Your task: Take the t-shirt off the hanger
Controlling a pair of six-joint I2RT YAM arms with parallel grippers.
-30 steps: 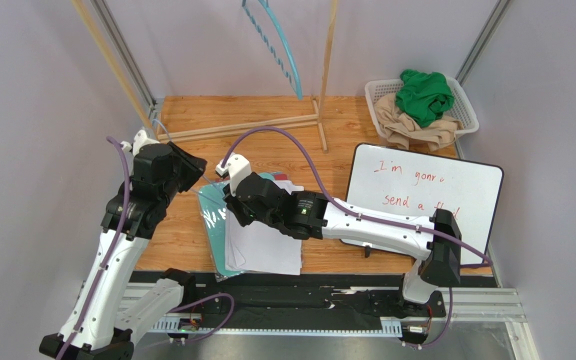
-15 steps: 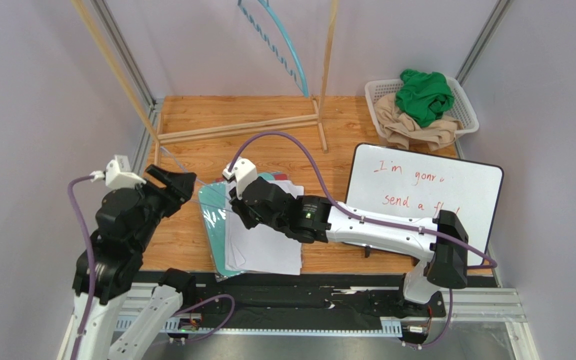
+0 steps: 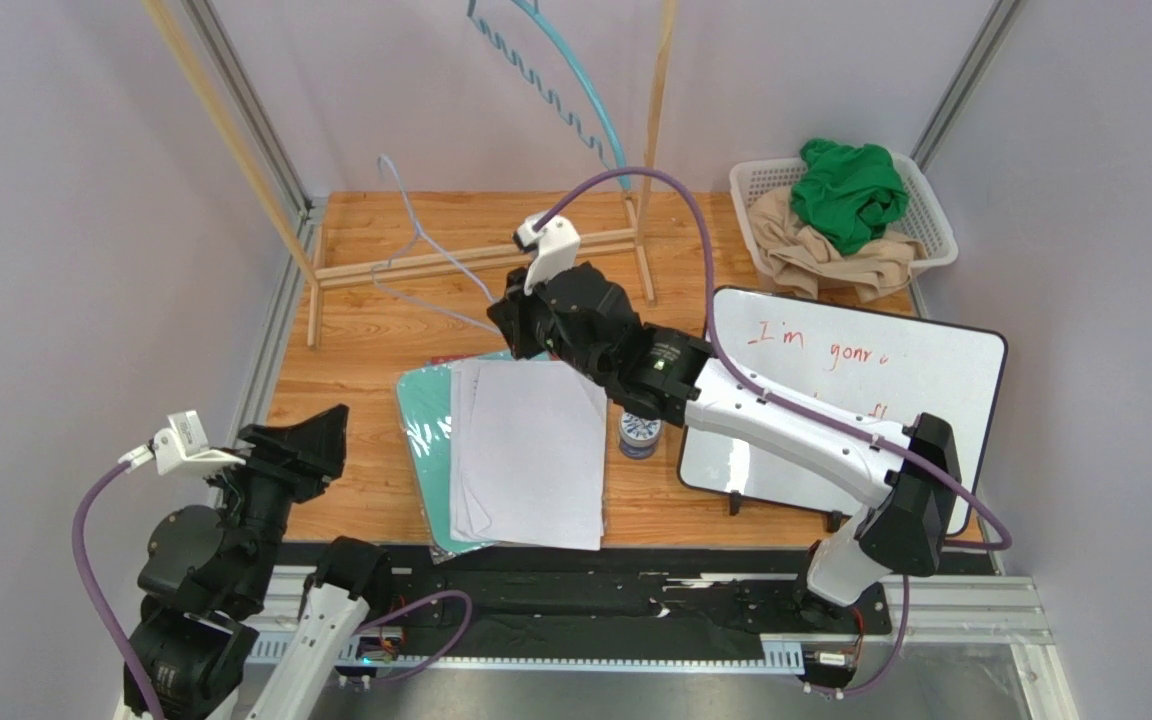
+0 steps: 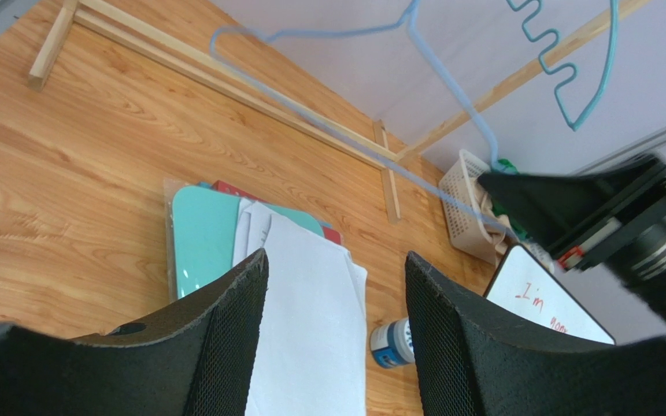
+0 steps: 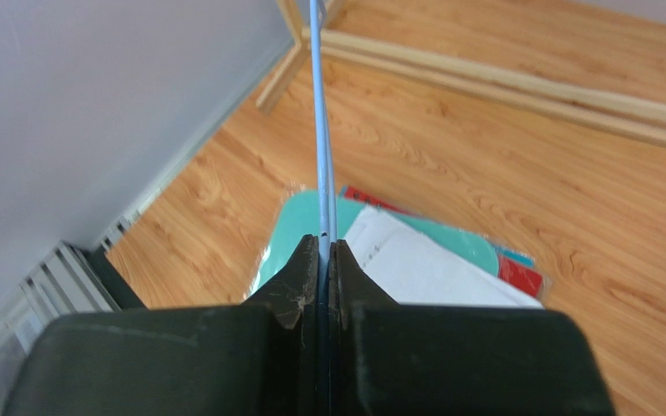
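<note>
My right gripper [image 3: 515,315] is shut on a thin pale-blue wire hanger [image 3: 420,236] and holds it above the table's far left. The hanger is bare, with no shirt on it. In the right wrist view the wire [image 5: 320,130] runs straight up from between the closed fingers [image 5: 328,251]. The hanger also shows in the left wrist view [image 4: 452,84]. A green garment [image 3: 848,188] and a beige one [image 3: 823,255] lie in the basket. My left gripper [image 3: 330,435] is open and empty at the near left [image 4: 336,256].
A teal folder with white sheets [image 3: 425,435] lies mid-table. A small bottle [image 3: 638,437] lies beside a whiteboard [image 3: 838,390]. A white basket [image 3: 931,228] sits far right. A wooden rack [image 3: 477,255] holds a teal hanger [image 3: 575,90].
My right gripper has moved away from the folder toward the rack, carrying the hanger up. My left arm has pulled back to the near left edge.
</note>
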